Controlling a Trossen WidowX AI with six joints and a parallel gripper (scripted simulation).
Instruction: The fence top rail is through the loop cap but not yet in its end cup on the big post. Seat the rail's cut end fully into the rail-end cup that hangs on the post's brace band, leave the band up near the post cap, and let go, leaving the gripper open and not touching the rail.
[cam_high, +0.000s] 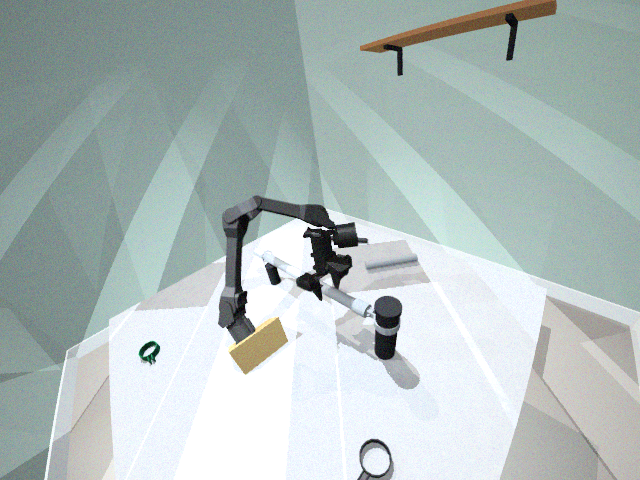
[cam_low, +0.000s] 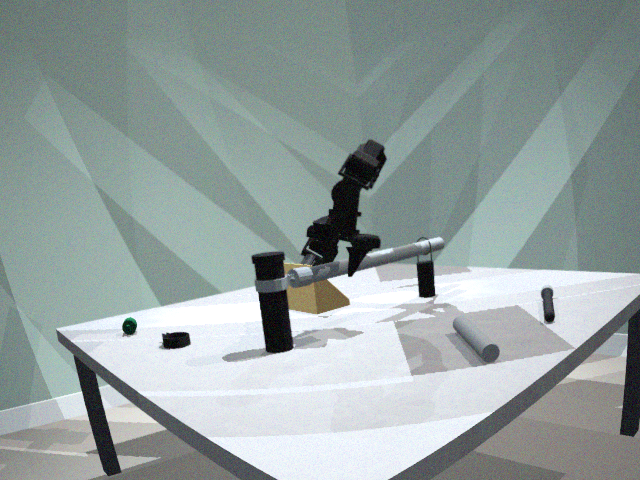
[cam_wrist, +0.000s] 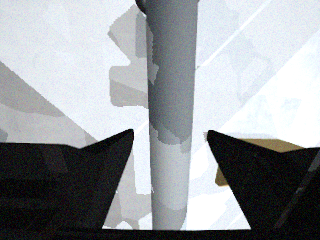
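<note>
The grey rail (cam_high: 338, 295) (cam_low: 392, 254) (cam_wrist: 172, 75) runs through the wire loop above the short black post (cam_high: 272, 275) (cam_low: 425, 279). Its near end meets the pale rail-end cup (cam_high: 361, 307) (cam_low: 300, 277) beside the big black post (cam_high: 385, 347) (cam_low: 276, 322); how deep it sits cannot be told. The brace band (cam_high: 387, 329) (cam_low: 270, 285) is high on the post, just below the post cap (cam_high: 387, 305) (cam_low: 268, 256). My gripper (cam_high: 327, 292) (cam_wrist: 170, 133) is open around the rail's middle, with a gap on each side in the wrist view.
A yellow block (cam_high: 261, 346) (cam_low: 317, 299) stands by the arm's base. A loose grey cylinder (cam_high: 391, 261) (cam_low: 475, 338) lies on the table. A black ring clamp (cam_low: 176, 341), a green clamp (cam_low: 129, 326) and a dark rod (cam_low: 548, 304) also lie there. A wooden shelf (cam_high: 460, 24) is on the wall.
</note>
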